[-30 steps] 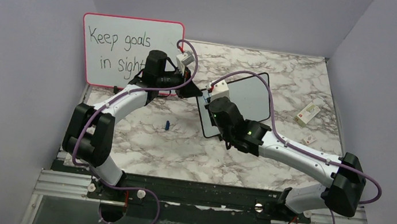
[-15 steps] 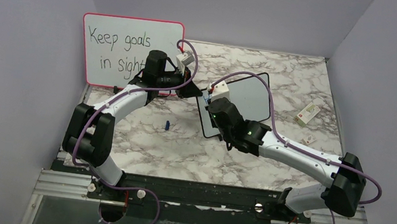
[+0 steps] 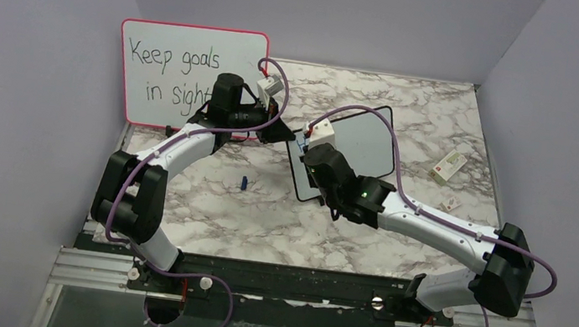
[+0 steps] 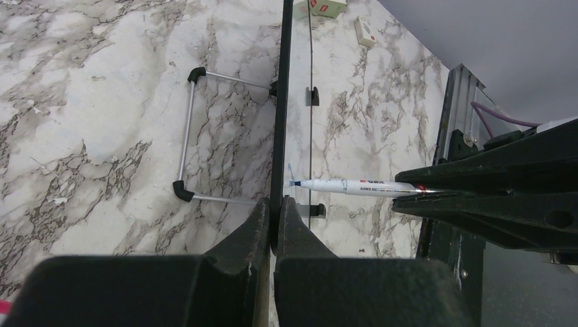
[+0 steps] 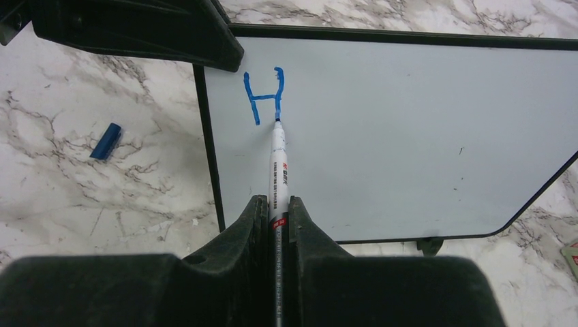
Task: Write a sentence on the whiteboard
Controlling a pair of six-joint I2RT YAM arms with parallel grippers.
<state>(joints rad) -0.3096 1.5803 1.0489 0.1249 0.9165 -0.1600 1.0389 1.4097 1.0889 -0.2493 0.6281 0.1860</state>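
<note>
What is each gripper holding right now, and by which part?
Left gripper pinches the whiteboard by its black frame edge. Right gripper holds the marker by its barrel's rear, tip on the board.

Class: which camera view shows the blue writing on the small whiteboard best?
The right wrist view: the blue H faces the camera, the marker tip at its foot. In the top view the H shows only small, beside the right gripper. The left wrist view meets the board edge-on, so nothing reads.
</note>
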